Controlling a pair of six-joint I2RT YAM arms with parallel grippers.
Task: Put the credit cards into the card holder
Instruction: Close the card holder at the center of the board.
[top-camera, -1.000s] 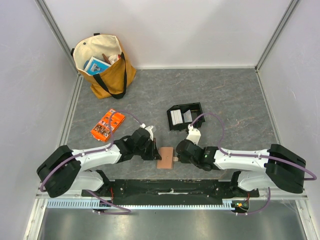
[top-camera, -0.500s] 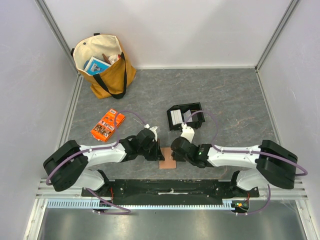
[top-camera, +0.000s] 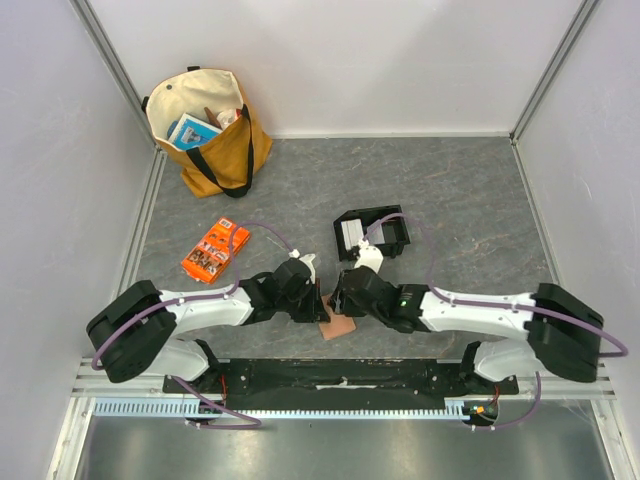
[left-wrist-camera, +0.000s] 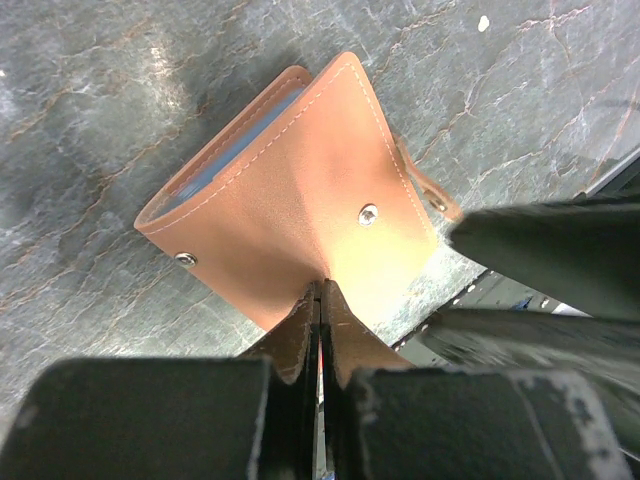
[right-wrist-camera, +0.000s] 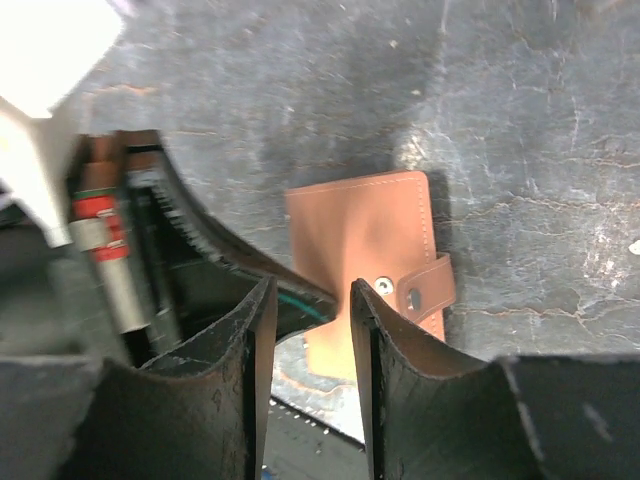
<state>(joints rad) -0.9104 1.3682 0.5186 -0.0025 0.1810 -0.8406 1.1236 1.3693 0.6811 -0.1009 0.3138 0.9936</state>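
Observation:
The tan-brown card holder (top-camera: 337, 327) lies near the table's front edge, between my two grippers. In the left wrist view the card holder (left-wrist-camera: 300, 190) is folded, a strip of its blue inner face showing at the far edge, and its cover rises in a ridge to my left gripper (left-wrist-camera: 320, 287), which is shut on it. My right gripper (right-wrist-camera: 312, 290) hovers open just above the card holder (right-wrist-camera: 365, 235), beside its snap strap (right-wrist-camera: 428, 288), with nothing between the fingers. White credit cards (top-camera: 350, 235) lie in the black tray (top-camera: 390, 222) behind.
An orange printed packet (top-camera: 214, 250) lies behind the left arm. A yellow tote bag (top-camera: 208, 130) with items inside stands at the back left corner. Grey walls enclose the table on three sides.
My right gripper has moved left over the card holder and opened. The left gripper stays shut on the cover, and the card holder has shifted slightly.

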